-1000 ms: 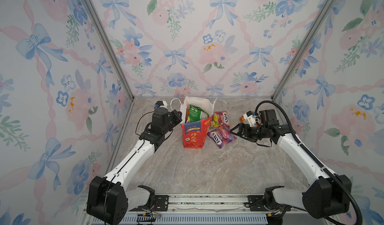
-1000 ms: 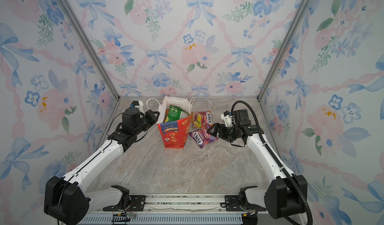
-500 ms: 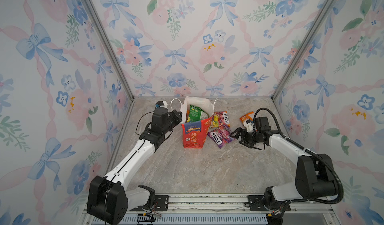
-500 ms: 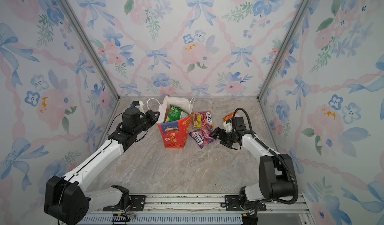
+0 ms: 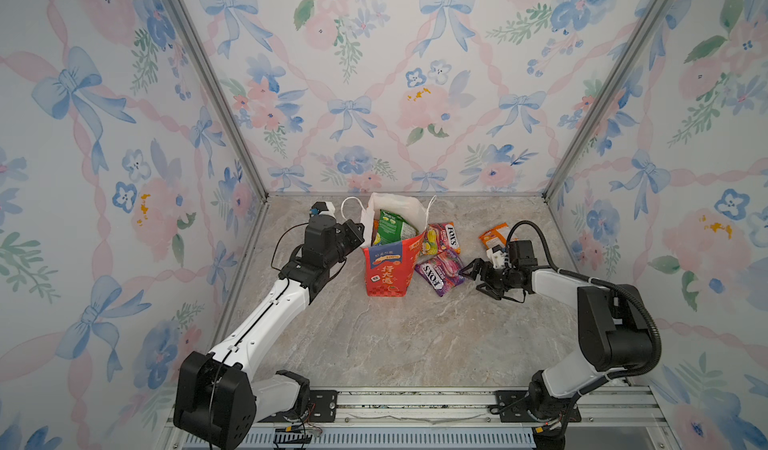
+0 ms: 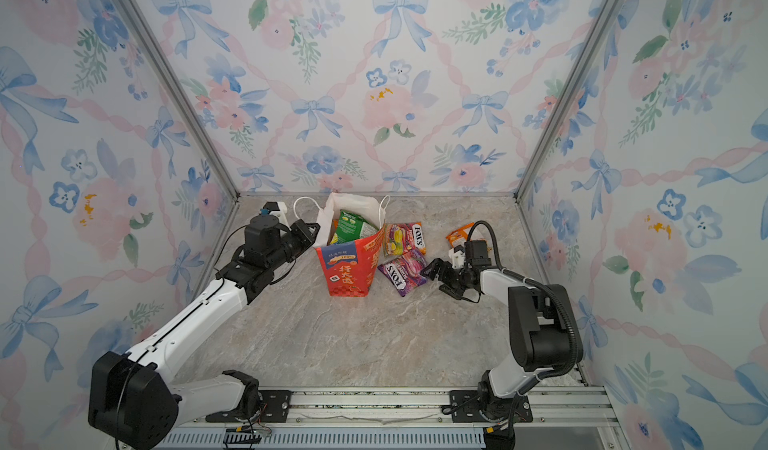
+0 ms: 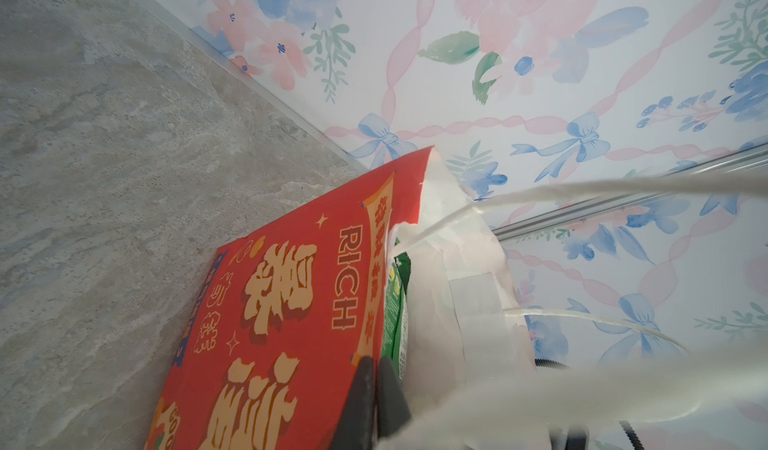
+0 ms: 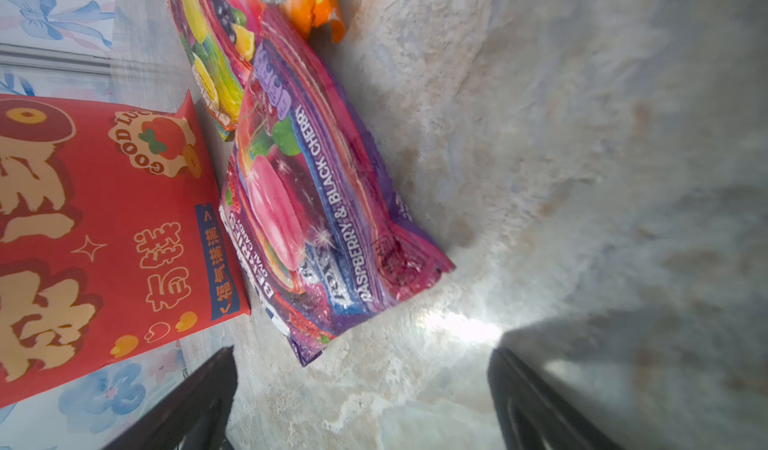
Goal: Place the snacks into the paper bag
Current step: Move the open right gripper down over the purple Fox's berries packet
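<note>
Red bag (image 5: 386, 271) upright on desk (image 5: 395, 335), rim pinched

Left tool (image 7: 376, 371) clamped narrow on bag's edge. Green packet (image 5: 390, 227) inside, top showing. Purple packet (image 5: 440, 271) and red-yellow packet (image 5: 442, 238) just beside bag. Right tool (image 5: 473, 280) wide, empty, low near purple packet. Orange packet (image 5: 492, 235) farther back, beside right arm

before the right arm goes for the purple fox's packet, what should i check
1. Hold on the paper bag: ok, the left gripper is shut on its rim.
2. Bag mouth open: ok, the green packet shows inside.
3. The right gripper open and empty: ok.
4. The purple packet within reach: ok, flat on the table ahead of the jaws, beside the bag.
5. Room left in the bag: cannot tell.
</note>
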`<state>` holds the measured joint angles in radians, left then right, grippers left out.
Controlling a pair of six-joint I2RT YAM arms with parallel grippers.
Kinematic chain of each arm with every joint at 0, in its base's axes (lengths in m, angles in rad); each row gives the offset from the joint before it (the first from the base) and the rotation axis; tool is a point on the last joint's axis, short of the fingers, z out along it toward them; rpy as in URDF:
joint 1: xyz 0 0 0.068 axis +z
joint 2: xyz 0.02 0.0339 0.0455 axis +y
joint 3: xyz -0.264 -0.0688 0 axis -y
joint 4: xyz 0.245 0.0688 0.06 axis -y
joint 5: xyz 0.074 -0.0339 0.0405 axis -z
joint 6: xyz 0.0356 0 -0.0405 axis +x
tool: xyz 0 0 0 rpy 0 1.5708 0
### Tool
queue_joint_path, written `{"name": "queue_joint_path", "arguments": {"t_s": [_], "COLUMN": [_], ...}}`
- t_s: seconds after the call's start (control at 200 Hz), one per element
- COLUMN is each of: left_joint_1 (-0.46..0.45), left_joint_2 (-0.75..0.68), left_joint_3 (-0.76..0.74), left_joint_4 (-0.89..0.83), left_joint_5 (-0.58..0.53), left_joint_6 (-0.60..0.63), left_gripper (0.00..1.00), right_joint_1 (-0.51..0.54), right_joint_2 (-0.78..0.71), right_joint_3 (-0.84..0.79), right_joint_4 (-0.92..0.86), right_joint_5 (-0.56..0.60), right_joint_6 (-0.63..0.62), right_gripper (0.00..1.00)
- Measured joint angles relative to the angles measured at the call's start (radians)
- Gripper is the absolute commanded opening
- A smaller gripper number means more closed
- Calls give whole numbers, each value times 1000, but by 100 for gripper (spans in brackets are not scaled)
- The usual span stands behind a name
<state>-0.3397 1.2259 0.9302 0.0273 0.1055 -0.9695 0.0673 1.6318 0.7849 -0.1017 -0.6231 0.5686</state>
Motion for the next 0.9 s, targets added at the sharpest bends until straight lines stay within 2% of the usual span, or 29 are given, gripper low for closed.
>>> {"name": "queue_joint_path", "arguments": {"t_s": [0.31, 0.72, 0.9], "left_joint_1": [0, 0, 0], "left_joint_2": [0, 0, 0], "left_joint_3": [0, 0, 0], "left_joint_4": [0, 0, 0], "left_joint_5": [0, 0, 0], "left_joint_6": [0, 0, 0], "left_gripper": [7, 7, 7], "right_joint_1": [11, 47, 53], "right_joint_2": [83, 153, 187], "right_joint_3": [0, 17, 26], "right_joint_4": [200, 354, 412], "right_joint_5": [-85, -116, -127], "right_joint_6": [64, 128, 145], "right_gripper": [97, 100, 94]}}
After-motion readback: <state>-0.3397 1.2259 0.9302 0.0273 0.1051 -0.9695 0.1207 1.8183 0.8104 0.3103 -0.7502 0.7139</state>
